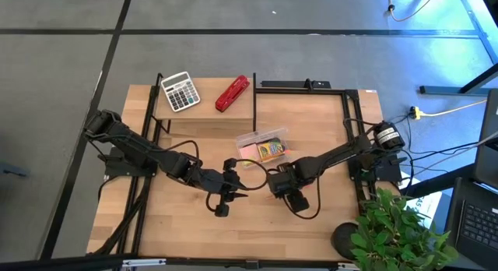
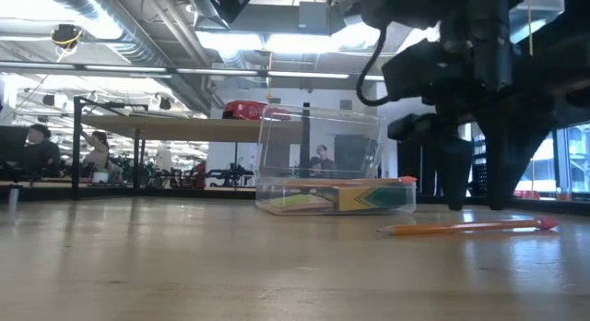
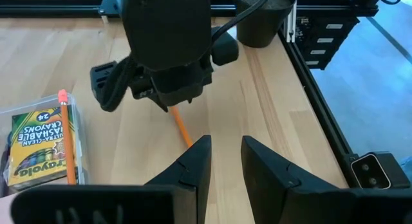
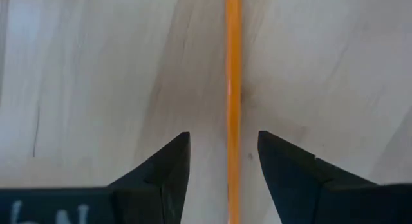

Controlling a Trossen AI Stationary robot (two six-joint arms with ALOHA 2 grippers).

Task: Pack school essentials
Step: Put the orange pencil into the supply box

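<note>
Orange pencil (image 4: 233,89) between parted right claw (image 4: 224,163) fingers, ends cropped.

Lighting was even and bright from ceiling strips (image 2: 304,44). Soft shadows sat under the arms on the desk (image 1: 194,224). Low view foreground was blurred.

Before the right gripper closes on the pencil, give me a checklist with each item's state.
1. Orange pencil lies flat on the table: ok.
2. Right gripper open, a finger on each side of the pencil: ok.
3. Fingers clear of the pencil: ok.
4. Left gripper empty, nearby but off the pencil: ok.
5. Clear box open on top: cannot tell.
6. Crayon box already inside: ok.
</note>
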